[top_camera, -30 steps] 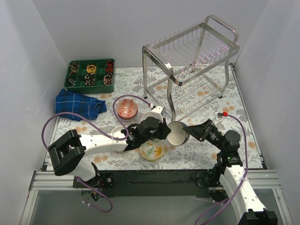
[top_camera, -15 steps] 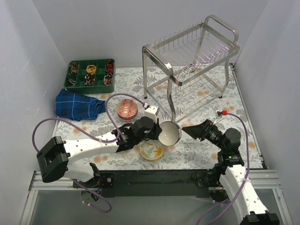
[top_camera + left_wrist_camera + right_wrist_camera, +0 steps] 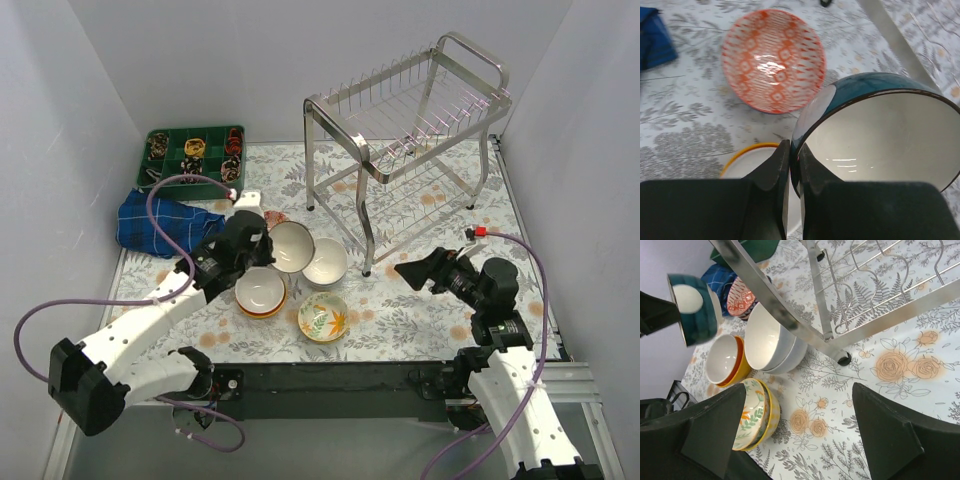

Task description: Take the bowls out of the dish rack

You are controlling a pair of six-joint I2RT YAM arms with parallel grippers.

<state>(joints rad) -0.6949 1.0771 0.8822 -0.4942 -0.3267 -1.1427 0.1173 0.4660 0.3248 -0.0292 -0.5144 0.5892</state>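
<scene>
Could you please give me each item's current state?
Teal round ceramic bowl: held by rim, tilted.
Left gripper: shut on that bowl.
Right gripper: open, empty.
Shiny steel wire dish rack: empty.
Red-white patterned bowl: upright on table.
Orange bowl: upright.
White bowl: upright.
Leaf-patterned bowl: upright.

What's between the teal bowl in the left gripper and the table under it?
Other bowls crowd that spot: the red-patterned bowl just beyond the teal bowl, the orange bowl under the left gripper, and the white bowl beside it.
</scene>
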